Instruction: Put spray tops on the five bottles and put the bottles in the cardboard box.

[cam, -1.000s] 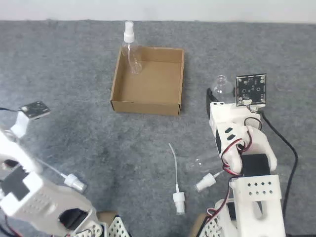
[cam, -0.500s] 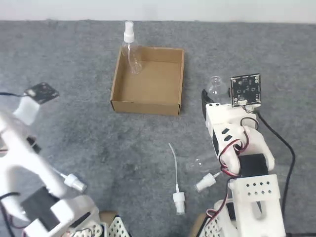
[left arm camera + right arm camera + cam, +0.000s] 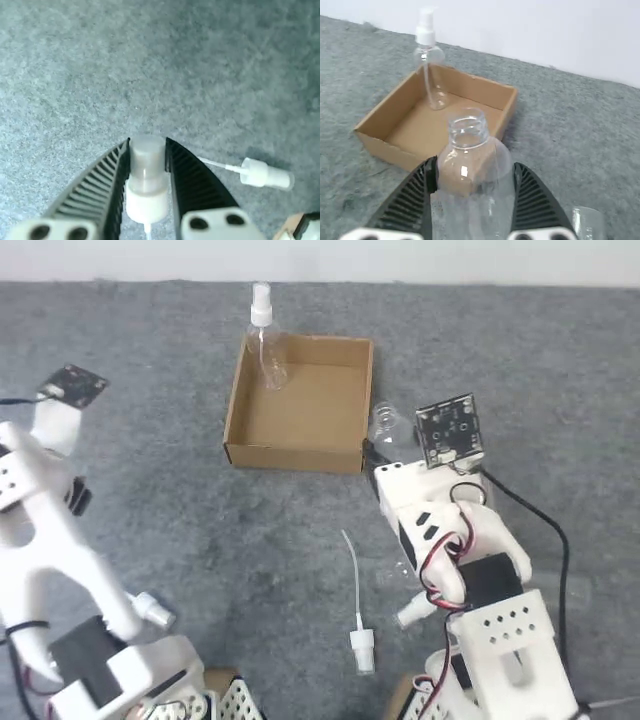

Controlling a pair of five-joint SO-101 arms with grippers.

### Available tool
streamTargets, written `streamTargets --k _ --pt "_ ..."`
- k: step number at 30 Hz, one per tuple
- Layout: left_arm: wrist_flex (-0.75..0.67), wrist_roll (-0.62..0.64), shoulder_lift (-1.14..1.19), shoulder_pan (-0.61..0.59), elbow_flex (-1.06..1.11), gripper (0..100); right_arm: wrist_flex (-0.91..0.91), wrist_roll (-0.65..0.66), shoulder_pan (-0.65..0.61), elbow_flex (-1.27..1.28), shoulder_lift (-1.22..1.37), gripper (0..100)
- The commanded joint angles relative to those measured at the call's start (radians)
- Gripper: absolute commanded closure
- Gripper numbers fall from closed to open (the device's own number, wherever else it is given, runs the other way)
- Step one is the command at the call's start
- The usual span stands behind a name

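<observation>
My right gripper [image 3: 473, 167] clamps a bottle [image 3: 467, 132] I judge light, slick and thin-walled, gently at its shoulder just beside the cardboard box [image 3: 385, 136], while my left gripper [image 3: 146, 145], well apart from the box, pinches a rigid spray top [image 3: 146, 185].

The left arm [image 3: 60, 550] and right arm [image 3: 440, 505] are blocky white plastic with black motors, each bearing a black square circuit board [image 3: 449, 430]. Red and black wires [image 3: 432, 562] and a black cable [image 3: 561, 570] run along the right arm, whose base block [image 3: 505, 622] is dotted with holes. The left gripper [image 3: 147, 145] and right gripper [image 3: 472, 170] each have 2 black ribbed fingers [image 3: 195, 175].
</observation>
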Motion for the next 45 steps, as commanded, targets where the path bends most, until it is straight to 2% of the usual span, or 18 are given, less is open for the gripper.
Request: streamTargets --k 1,5,14,18,25,31,38,45 --pt "-0.049 0.097 -0.066 0.014 -0.007 99 0.007 0.008 -0.015 -0.018 -0.031 99.1" --pt "-0.051 0.129 -0.066 0.044 -0.005 99 0.053 0.006 -0.015 -0.021 -0.067 99.1" --pt "-0.109 0.295 -0.066 0.103 -0.005 99 0.056 0.014 -0.085 0.072 -0.278 99.0" --pt "-0.110 0.348 -0.066 0.135 -0.005 99 0.056 0.014 -0.107 0.078 -0.289 98.9" --pt "-0.209 0.460 -0.066 0.158 -0.005 99 0.056 0.015 -0.125 0.080 -0.289 98.9" --pt "-0.207 0.540 -0.094 0.213 -0.004 99 0.053 0.015 -0.125 0.089 -0.288 98.9" --pt "-0.247 0.601 -0.351 0.334 0.113 99 -0.173 0.023 -0.119 0.235 -0.294 99.0" --pt "-0.267 0.723 -0.442 0.422 0.139 99 -0.203 0.066 -0.125 0.261 -0.291 99.1"
